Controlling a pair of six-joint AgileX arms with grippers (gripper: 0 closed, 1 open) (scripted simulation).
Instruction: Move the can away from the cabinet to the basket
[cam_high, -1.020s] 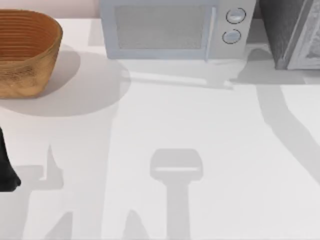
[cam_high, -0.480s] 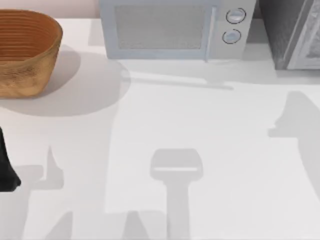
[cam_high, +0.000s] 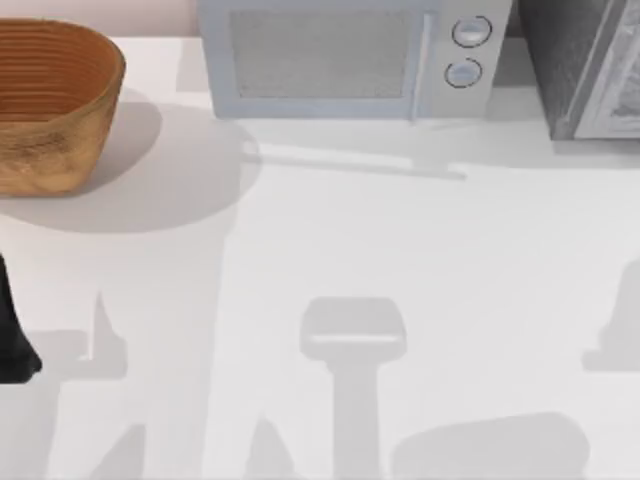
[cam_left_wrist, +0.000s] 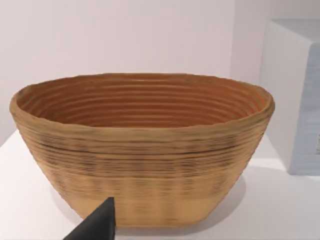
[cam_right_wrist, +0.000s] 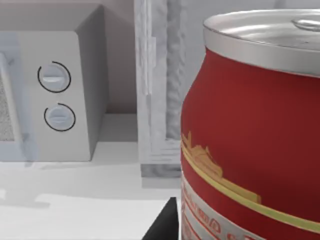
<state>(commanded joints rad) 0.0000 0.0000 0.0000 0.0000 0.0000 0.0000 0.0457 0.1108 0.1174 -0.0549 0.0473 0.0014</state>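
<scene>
1. Looming right up close to the right wrist cam, the can is standing upright. It's well apart from the basket, which is sitting at the table's far-left corner in the top view.
2. Can's look: the body is showing glossy red, w/ a silver top and rim. A thin yellow band is running round it at a slant, w/ a small yellow emblem riding on the band. White label marks are peeking out lower down (too cut off to read).
3. Behind the can, the cabinet is showing a pale framed door edge and a dark speckled side. The light grey microwave, w/ 2 round knobs, is sitting just beside the cabinet.
4. Right gripper: a dark tip is poking up just beside the can's lower edge. Whether it's clamping the can, can't tell. Also can't tell whether the can is resting on the table or hanging above it.
5. Left arm is sitting parked at the table's left edge, near side of the basket. Left gripper is pointing at the basket's outer wall, apart from it. Grip state: can't tell.
</scene>
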